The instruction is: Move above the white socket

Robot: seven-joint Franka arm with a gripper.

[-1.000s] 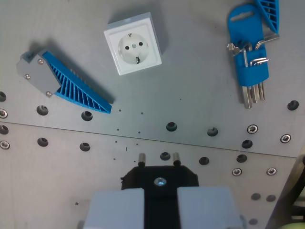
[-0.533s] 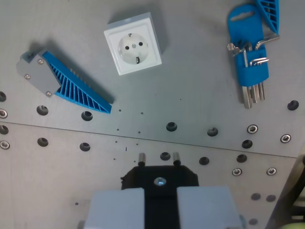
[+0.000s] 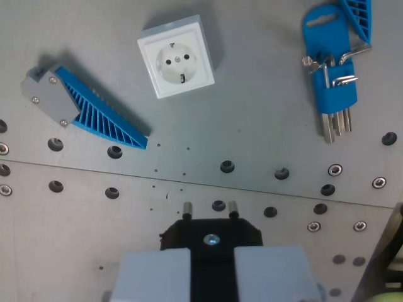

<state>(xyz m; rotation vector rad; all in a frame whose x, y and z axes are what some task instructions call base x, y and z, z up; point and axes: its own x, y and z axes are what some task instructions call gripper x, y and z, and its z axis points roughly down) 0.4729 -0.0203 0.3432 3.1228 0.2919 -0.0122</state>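
White socket (image 3: pixel 175 59) sits upper centre-left on the grey metal worktop (image 3: pixel 252 119), square face up, slightly rotated. Pincer (image 3: pixel 210 211) at the bottom edge, well apart from the socket — it grips a black plug (image 3: pixel 211 234) between its grey fingers (image 3: pixel 151 274), two metal pins pointing toward the socket. Blue finned part (image 3: pixel 88 110) lies on the wrist view's left, blue hex key set (image 3: pixel 330 69) upper right — neither touches the socket.

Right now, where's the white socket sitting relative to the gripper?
In the wrist view the white socket lies upper centre-left on the metal plate, well ahead of the gripper, between the blue finned part and the blue hex key set.
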